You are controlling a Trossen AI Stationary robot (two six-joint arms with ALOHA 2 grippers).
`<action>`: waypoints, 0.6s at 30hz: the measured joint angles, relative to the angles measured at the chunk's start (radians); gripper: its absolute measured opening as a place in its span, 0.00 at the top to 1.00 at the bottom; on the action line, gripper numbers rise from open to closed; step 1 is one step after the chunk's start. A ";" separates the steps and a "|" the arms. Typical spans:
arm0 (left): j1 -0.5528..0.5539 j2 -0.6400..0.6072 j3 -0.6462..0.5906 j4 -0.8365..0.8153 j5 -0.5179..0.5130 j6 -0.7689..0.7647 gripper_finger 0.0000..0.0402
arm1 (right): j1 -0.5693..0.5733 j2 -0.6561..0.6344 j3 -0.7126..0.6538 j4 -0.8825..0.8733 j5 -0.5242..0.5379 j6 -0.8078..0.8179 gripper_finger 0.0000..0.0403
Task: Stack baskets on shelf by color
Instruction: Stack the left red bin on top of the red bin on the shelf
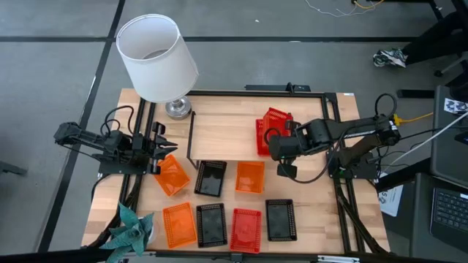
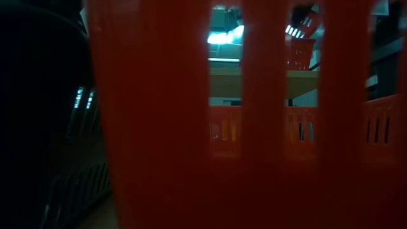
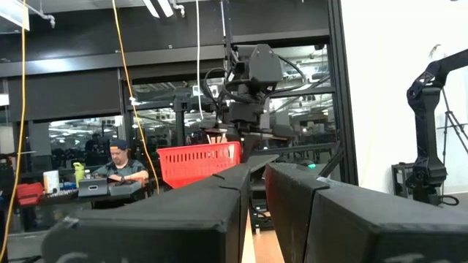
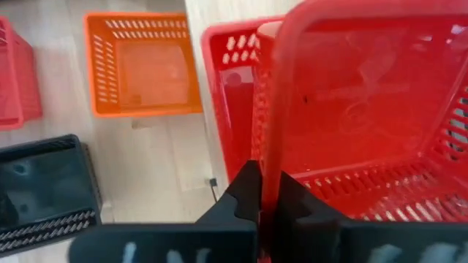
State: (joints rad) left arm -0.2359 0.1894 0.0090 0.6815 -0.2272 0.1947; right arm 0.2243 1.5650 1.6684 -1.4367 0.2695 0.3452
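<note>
My right gripper (image 4: 265, 191) is pinched tight on the rim of a red basket (image 4: 365, 109), holding it tilted over a second red basket (image 1: 262, 136) that already sits on the shelf (image 1: 219, 135), at its right end. From above, the held one shows just behind the one on the plank, and I cannot tell whether the two touch. My left gripper (image 1: 162, 149) waits at the table's left edge, its fingers (image 3: 219, 197) drawn to a narrow gap with nothing between them, just beside an orange basket (image 1: 172, 174) lying askew. In front of the shelf I see a black basket (image 1: 210, 177) and another orange one (image 1: 250, 177) side by side. Nearer the front edge runs a row: orange (image 1: 178, 224), black (image 1: 211, 223), red (image 1: 246, 229), black (image 1: 279, 219). A lamp (image 1: 156, 58) stands at the back left corner, and a teal-leaved potted plant stands at the front left. Through the left wrist view, a person (image 3: 117, 166) sits at a desk far behind.
</note>
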 joint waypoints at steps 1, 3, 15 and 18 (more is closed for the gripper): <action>0.000 0.000 0.000 0.000 0.000 0.000 0.90 | 0.000 0.000 0.000 0.000 0.001 0.002 1.00; 0.000 0.000 0.000 0.000 0.000 0.000 0.90 | 0.001 0.000 0.000 0.002 0.000 0.003 1.00; 0.000 0.000 0.000 0.000 0.000 0.000 0.90 | 0.001 0.000 0.000 0.002 -0.009 -0.009 0.91; 0.000 0.000 0.000 0.000 0.000 0.000 0.90 | 0.001 0.000 0.000 0.002 -0.009 -0.013 0.87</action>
State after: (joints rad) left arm -0.2359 0.1894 0.0090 0.6815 -0.2270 0.1944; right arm 0.2253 1.5646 1.6684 -1.4345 0.2607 0.3317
